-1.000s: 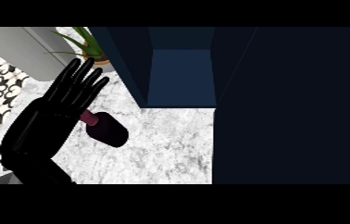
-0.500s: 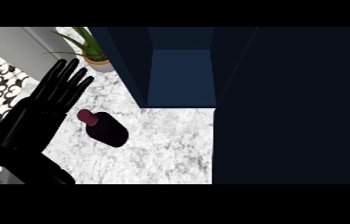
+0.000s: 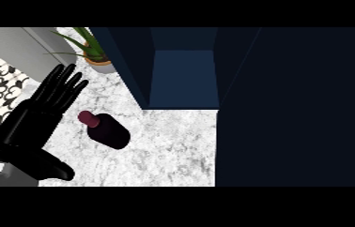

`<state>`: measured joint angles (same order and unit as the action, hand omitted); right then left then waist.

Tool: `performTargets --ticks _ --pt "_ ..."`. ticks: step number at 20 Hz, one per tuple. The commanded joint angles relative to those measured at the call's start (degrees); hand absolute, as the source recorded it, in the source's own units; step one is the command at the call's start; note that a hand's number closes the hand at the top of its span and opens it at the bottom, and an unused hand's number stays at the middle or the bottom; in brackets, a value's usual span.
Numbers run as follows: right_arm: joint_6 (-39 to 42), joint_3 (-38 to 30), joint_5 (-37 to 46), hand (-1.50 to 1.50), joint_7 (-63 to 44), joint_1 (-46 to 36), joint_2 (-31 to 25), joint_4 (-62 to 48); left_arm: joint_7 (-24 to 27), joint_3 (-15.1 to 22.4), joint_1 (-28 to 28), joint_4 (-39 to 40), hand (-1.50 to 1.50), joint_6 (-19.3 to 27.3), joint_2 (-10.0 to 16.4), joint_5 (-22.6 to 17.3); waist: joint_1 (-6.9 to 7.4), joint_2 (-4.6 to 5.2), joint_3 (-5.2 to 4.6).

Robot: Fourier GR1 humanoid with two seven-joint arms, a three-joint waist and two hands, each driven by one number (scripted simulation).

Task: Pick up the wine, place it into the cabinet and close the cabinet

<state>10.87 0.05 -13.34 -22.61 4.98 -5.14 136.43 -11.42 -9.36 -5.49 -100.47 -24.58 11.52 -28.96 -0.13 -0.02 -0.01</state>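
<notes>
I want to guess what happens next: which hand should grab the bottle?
The left hand. It is open and close beside the bottle, on its left. The right hand is not in view.

The white marbled counter (image 3: 173,146) bears a dark wine bottle (image 3: 105,130) at its left part, a potted plant (image 3: 94,57) at twelve o'clock from it, and an open dark blue cabinet (image 3: 181,78) between one and two o'clock.
</notes>
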Motion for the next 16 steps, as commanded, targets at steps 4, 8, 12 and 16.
performTargets --ticks 4,8,12,16 --pt "-0.8 3.3 3.0 -1.50 -1.7 0.7 1.7 3.2 4.9 -1.9 3.5 5.3 -1.50 -4.5 0.3 1.9 0.11 -0.02 0.00" --pt "-1.5 0.9 1.4 -1.50 -2.6 -2.2 1.2 1.6 9.2 -2.7 -1.1 15.9 -1.50 -6.7 1.3 4.9 0.00 0.03 0.00" --pt "1.3 2.4 2.3 -1.50 0.7 2.9 2.1 1.2 13.2 -2.7 -4.1 20.3 -1.50 -6.4 1.4 9.1 -0.10 0.01 0.01" --pt "1.2 4.6 5.8 -1.50 3.1 4.6 3.5 1.9 20.5 -2.4 -0.8 24.8 -1.50 -9.4 1.8 14.1 -0.12 0.01 0.01"
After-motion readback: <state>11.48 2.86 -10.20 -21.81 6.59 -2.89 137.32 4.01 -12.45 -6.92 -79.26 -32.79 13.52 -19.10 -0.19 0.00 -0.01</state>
